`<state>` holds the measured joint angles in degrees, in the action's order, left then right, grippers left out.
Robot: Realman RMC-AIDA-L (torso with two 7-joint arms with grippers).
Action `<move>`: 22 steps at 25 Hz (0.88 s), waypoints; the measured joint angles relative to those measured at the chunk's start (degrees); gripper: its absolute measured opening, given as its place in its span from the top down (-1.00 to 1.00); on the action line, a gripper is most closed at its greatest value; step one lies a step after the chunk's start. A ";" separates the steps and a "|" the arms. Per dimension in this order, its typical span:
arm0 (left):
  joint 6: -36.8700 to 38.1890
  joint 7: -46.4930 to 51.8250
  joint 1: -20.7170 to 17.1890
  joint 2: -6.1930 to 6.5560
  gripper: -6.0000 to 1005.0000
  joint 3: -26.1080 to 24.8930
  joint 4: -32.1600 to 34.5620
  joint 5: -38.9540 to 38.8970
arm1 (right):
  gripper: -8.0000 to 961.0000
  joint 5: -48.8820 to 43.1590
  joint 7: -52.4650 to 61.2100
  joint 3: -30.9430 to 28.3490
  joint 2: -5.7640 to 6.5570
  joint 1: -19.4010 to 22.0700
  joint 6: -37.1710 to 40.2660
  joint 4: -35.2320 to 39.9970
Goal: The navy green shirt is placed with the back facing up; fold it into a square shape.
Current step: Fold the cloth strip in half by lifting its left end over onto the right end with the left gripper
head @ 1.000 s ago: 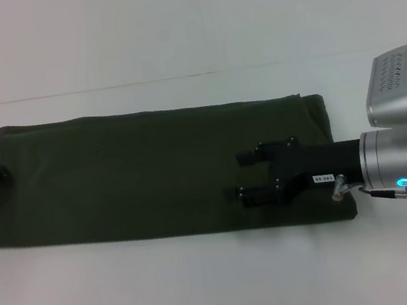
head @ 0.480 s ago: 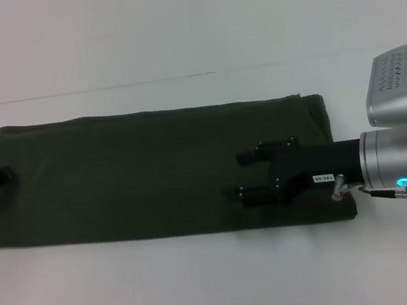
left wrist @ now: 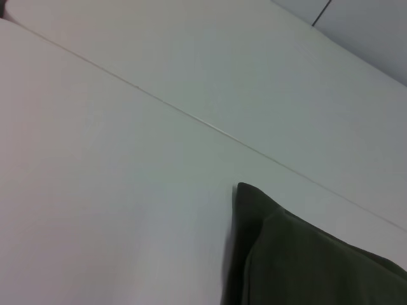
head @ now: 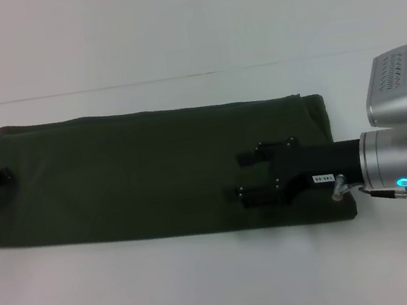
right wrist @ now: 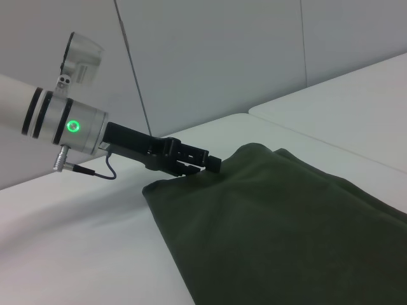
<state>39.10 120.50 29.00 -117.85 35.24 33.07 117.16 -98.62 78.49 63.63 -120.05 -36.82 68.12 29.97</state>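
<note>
White tabletop (head: 209,290) fills the scene, with a faint seam running across it beyond the cloth and a pale wall behind. On it lies the navy green shirt (head: 138,174), already folded lengthwise into a long, narrow band that runs from the robot's left side to its right; no sleeves or lettering show, only plain dark cloth with doubled edges.

Judging by that shape, the sleeve and side folds look done, and what remains is to bring one short end over toward the other so the band becomes a square.

The right gripper (head: 249,174) hovers over the band's right portion, pointing along it toward the left, its fingers spread apart and holding nothing. The left gripper (right wrist: 210,162) sits at the band's left short end; the right wrist view shows its dark fingertips at the corner of the fabric, apparently pinching the edge, though whether they are truly clamped cannot be told. The left wrist view shows only a corner of the shirt (left wrist: 299,254) on bare table.

Nothing else lies near the garment, so no obstacle blocks the fold. The chief risk, as a judgement, is that the soft knit layers slide apart or bunch when an end is lifted.
</note>
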 joint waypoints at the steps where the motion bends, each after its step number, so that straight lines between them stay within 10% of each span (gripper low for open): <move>1: -0.05 0.00 -0.02 0.00 -0.71 -0.05 0.03 0.00 | -0.64 0.00 0.00 0.00 0.00 0.00 0.00 0.00; 22: -0.78 -0.72 -0.05 -0.17 -0.71 -0.01 -0.02 -0.08 | -0.64 0.09 0.00 0.00 0.00 0.00 0.29 0.00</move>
<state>38.32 119.78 28.96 -118.03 35.23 33.05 117.08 -98.53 78.49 63.63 -120.05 -36.82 68.42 29.98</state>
